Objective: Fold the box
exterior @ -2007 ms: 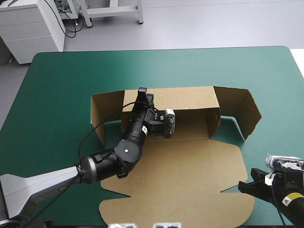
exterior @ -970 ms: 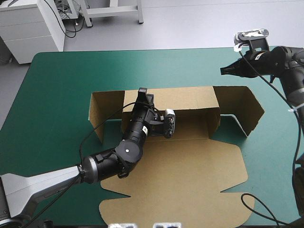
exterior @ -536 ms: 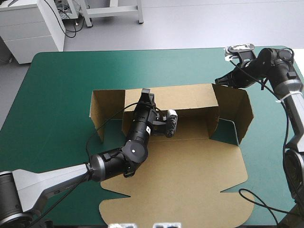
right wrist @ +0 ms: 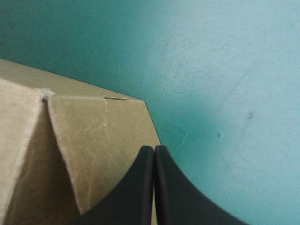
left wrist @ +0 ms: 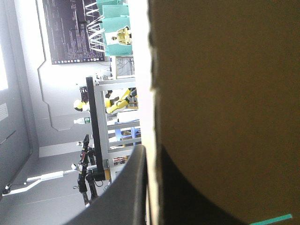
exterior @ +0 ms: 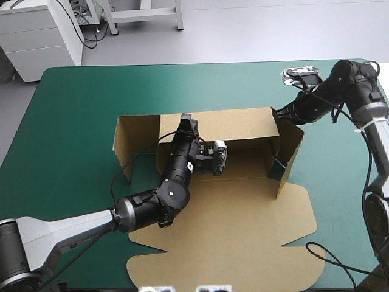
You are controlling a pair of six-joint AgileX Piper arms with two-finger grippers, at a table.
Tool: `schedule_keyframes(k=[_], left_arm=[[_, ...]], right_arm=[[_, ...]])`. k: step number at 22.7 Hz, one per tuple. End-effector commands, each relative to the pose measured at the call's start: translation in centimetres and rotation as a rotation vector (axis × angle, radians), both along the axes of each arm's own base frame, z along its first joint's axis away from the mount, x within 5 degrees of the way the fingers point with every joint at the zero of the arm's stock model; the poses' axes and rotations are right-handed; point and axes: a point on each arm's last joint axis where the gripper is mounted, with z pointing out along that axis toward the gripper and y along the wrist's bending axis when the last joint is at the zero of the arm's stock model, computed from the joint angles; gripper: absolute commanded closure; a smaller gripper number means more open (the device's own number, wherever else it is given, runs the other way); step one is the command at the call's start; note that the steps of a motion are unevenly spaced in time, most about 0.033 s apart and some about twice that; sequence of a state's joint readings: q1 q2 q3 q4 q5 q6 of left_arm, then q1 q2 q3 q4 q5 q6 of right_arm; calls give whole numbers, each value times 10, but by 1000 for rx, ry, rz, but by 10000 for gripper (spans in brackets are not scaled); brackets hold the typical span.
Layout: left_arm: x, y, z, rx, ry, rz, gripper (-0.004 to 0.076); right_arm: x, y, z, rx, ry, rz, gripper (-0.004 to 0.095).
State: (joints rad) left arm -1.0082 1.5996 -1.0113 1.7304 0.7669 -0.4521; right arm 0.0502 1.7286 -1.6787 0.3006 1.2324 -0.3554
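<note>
High view: shows brown box [exterior: 243,207] mid-bench [exterior: 79,103], lid flat toward 6 o'clock, back wall upright. Shows left end effector [exterior: 186,118] pinching that wall at 12 o'clock; right end effector [exterior: 281,111], closed to a point, at the 3 o'clock flap's far corner.

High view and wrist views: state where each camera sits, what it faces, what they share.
High view: above, behind the robot, looking down on table, box, both arms.
Left wrist view: along the left gripper, shut on the box's wall.
Right wrist view: along the shut right gripper, at a flap corner.
Shared: the box.
</note>
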Motion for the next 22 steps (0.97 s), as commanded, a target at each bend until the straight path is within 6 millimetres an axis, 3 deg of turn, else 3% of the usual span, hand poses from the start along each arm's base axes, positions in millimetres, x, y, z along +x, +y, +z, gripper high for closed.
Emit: schedule_keyframes(k=[1, 9, 14, 17, 22], left_arm=[[-2, 3, 17, -45, -37, 16, 731], [-1, 4, 18, -39, -54, 33, 731], [-1, 4, 21, -21, -88, 29, 731], [-1, 4, 21, -19, -92, 26, 731], [-1, 4, 21, -19, -92, 26, 731]], right_arm=[[-20, 0, 31, 29, -93, 13, 927], [-53, -1, 6, 32, -104, 33, 927], [-83, 3, -23, 101, -246, 44, 927], [-92, 1, -37, 69, -309, 75, 927], [-102, 4, -44, 46, -256, 192, 887]])
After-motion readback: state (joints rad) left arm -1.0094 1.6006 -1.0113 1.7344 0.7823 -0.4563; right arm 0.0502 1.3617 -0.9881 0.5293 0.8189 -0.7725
